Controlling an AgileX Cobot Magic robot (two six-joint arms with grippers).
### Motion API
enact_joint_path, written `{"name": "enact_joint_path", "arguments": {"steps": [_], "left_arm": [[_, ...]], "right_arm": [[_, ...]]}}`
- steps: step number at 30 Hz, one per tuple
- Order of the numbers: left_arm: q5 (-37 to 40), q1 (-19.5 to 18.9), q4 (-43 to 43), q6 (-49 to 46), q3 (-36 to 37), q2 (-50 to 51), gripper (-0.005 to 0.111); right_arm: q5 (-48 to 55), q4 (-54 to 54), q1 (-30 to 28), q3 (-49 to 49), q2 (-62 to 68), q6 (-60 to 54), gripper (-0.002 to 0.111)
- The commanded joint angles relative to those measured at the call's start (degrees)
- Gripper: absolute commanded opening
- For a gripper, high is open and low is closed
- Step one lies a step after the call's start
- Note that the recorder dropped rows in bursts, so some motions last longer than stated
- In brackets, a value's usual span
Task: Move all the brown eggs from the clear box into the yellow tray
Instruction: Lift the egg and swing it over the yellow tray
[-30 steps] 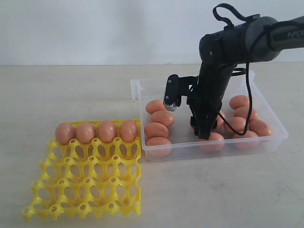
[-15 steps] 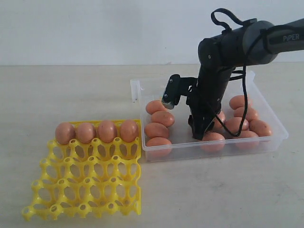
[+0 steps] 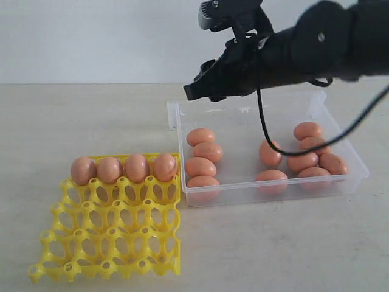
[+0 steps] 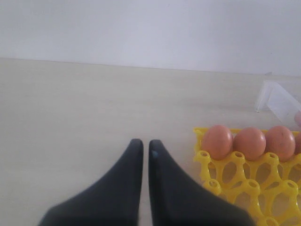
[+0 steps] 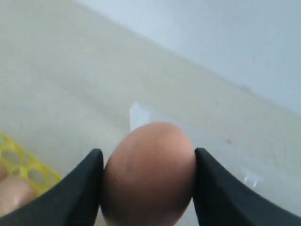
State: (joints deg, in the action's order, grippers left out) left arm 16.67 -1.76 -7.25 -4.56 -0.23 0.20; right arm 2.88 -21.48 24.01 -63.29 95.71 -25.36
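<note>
My right gripper (image 5: 148,153) is shut on a brown egg (image 5: 148,174), which fills the space between its black fingers. In the exterior view that gripper (image 3: 193,91) hangs high above the back left corner of the clear box (image 3: 243,193), and the held egg is hidden by the arm. Several brown eggs lie in the box: a column at its left end (image 3: 200,166) and a group at its right end (image 3: 313,144). The yellow tray (image 3: 115,243) holds eggs only along its back row (image 3: 110,170). My left gripper (image 4: 146,143) is shut and empty, high over the table beside the tray (image 4: 244,183).
The right arm (image 3: 316,42) stretches across the top of the exterior view above the box. Bare table lies left of and behind the tray. A corner of the box (image 4: 277,96) shows in the left wrist view.
The right gripper has risen out of the box with an egg and swung up and to the left. The arm has turned from pointing down to lying nearly level.
</note>
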Motion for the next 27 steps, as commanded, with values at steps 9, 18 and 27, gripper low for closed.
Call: {"name": "enact_joint_path", "arguments": {"steps": [9, 18, 27], "left_arm": [[-0.41, 0.36, 0.31, 0.01, 0.23, -0.20, 0.004], [-0.41, 0.36, 0.31, 0.01, 0.23, -0.20, 0.004], [-0.41, 0.36, 0.31, 0.01, 0.23, -0.20, 0.004]], "right_arm": [[-59.29, 13.24, 6.47, 11.56, -9.06, 25.87, 0.000], [-41.47, 80.17, 12.63, 5.24, 0.67, 87.38, 0.000], [-34.68, 47.60, 23.48, -2.71, 23.24, 55.11, 0.000]]}}
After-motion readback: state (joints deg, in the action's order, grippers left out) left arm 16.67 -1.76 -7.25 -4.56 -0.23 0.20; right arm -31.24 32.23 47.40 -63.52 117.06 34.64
